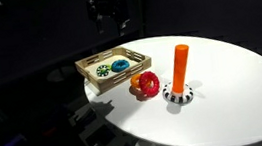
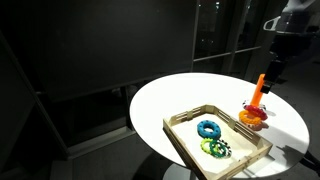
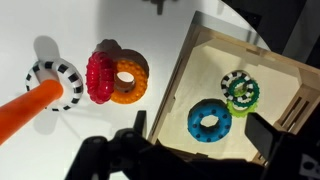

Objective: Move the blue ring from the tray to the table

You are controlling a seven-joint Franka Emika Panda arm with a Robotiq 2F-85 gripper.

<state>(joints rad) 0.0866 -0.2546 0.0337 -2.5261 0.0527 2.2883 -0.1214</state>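
gripper above tray: snag risk

jaws apart, empty. blue ring lies flat in tray, just beside green ring (rims close). off-centre descent could clip green ring or tray wall, w/ grip lost.

Pale grey arm ending in a black, blocky pincer.

Wht table, tray, red ring, orange peg
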